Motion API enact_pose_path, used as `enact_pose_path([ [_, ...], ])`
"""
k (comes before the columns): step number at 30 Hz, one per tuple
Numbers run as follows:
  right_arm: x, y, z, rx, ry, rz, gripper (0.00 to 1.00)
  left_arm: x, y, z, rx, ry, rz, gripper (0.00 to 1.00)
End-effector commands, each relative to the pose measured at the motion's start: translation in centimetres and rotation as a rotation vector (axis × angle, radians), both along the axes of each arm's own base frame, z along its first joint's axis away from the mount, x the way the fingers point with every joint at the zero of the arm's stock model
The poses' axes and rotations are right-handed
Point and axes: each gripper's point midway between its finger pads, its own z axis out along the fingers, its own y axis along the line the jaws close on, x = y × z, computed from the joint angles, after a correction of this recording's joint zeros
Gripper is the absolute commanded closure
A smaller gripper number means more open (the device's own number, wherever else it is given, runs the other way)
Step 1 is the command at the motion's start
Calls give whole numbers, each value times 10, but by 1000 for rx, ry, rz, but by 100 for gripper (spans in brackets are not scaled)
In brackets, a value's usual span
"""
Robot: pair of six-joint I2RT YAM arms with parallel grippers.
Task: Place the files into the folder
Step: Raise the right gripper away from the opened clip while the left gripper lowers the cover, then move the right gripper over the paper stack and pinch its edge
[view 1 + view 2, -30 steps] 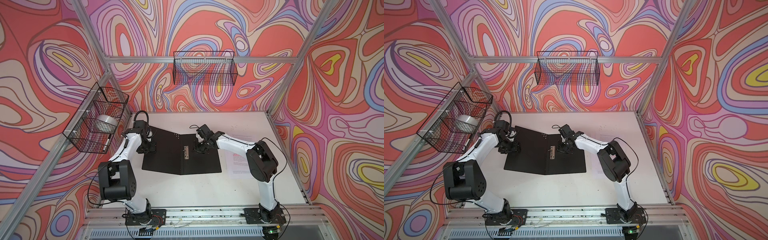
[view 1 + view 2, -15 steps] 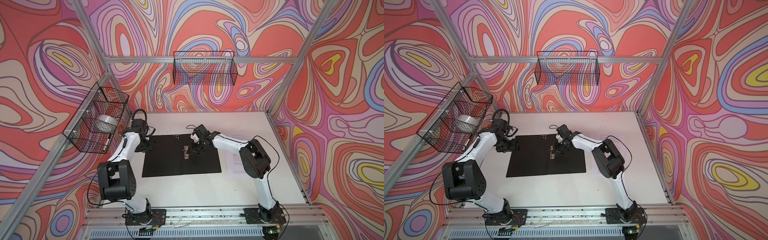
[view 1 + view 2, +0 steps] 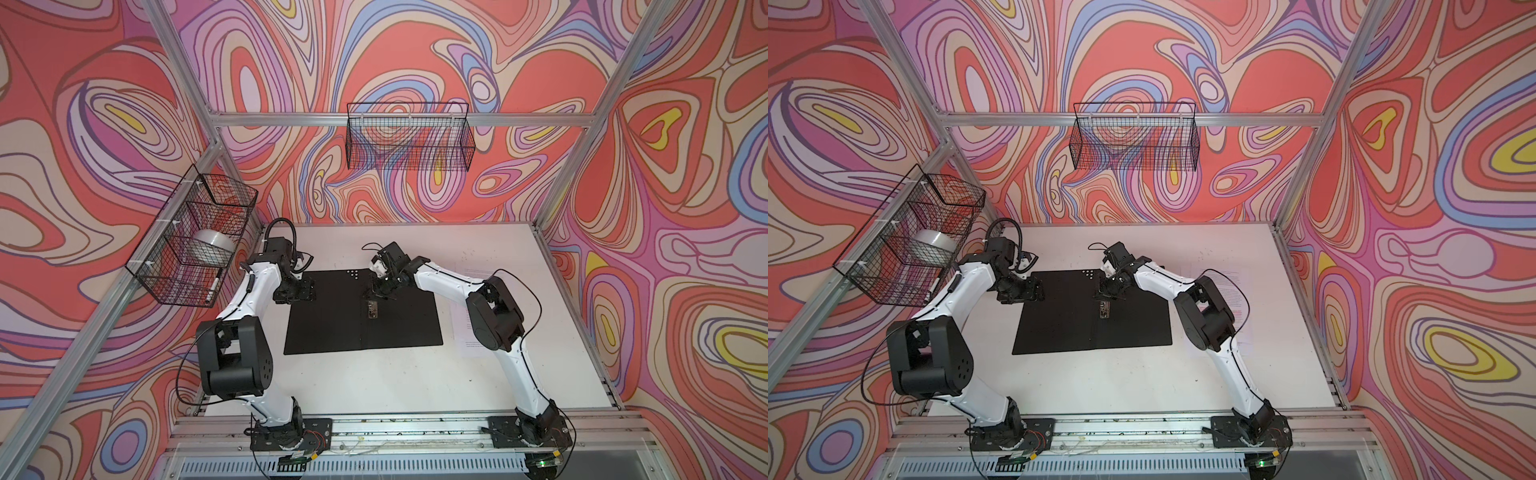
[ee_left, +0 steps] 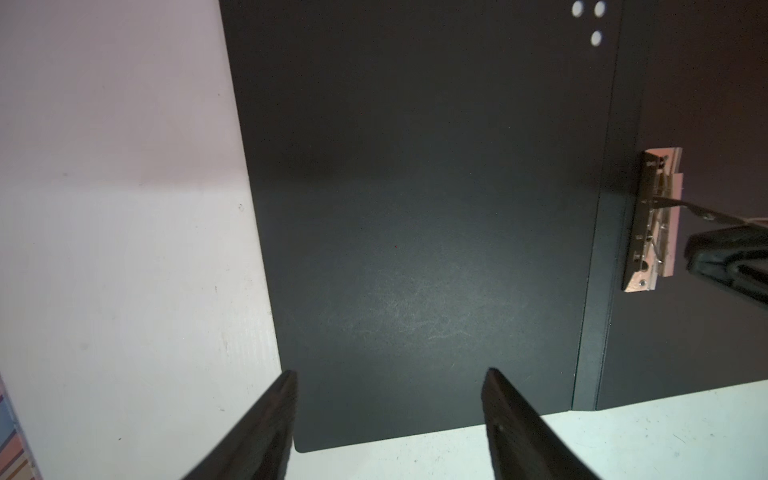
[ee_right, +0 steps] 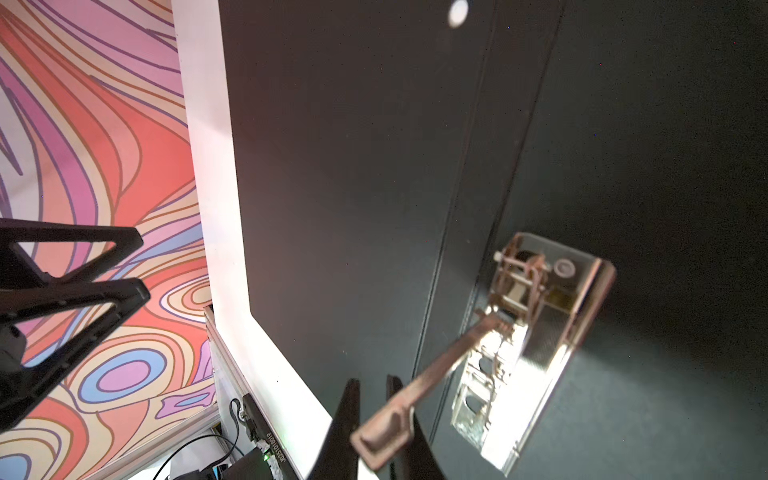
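The folder (image 3: 332, 324) (image 3: 1059, 320) lies open and flat on the white table, black inside up. Its metal clip (image 3: 372, 309) (image 5: 532, 345) sits at the spine, with the lever (image 5: 436, 370) raised. My right gripper (image 3: 376, 291) (image 5: 372, 380) is shut, fingertips just under the lever's end, which crosses in front of them. My left gripper (image 3: 301, 291) (image 4: 390, 382) stands open over a corner of the left cover (image 4: 415, 208), holding nothing. The files (image 3: 460, 328) (image 3: 1237, 291) lie flat to the right of the folder, partly hidden under my right arm.
A black wire basket (image 3: 409, 141) hangs on the back wall. Another wire basket (image 3: 191, 241) on the left wall holds a tape roll (image 3: 212, 243). Aluminium posts frame the table (image 3: 374, 395).
The folder's left cover, raised a second ago, now lies flat. My left gripper has stayed over its far left corner. My right gripper has closed a little at the clip lever.
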Motion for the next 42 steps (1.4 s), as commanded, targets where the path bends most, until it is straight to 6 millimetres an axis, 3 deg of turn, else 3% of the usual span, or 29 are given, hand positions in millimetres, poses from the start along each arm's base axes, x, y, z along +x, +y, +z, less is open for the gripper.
enact_pose_path([
  [1, 5, -3, -10, -28, 0, 16, 87, -2, -2, 0, -21, 24, -14, 30],
  [7, 33, -11, -9, 4, -12, -9, 88, -1, -3, -4, -25, 38, -12, 30],
  [16, 51, 11, 28, 127, -37, 54, 79, -1, -5, -4, -38, 44, -14, 29],
  [22, 66, -11, 52, 102, -94, -18, 74, -1, -8, 7, -52, 28, -37, 29],
  [25, 73, -50, 68, 0, -154, -112, 69, -1, -23, 20, -119, 2, -105, 29],
  [30, 57, -140, 86, -141, -190, -283, 57, -2, -51, 44, -153, -47, -235, 27],
  [36, 11, -260, 93, -387, -176, -455, 52, -11, -96, 65, -169, -104, -378, 25],
  [42, -41, -368, 68, -548, -54, -705, 40, -19, -134, 70, -221, -105, -468, 22],
])
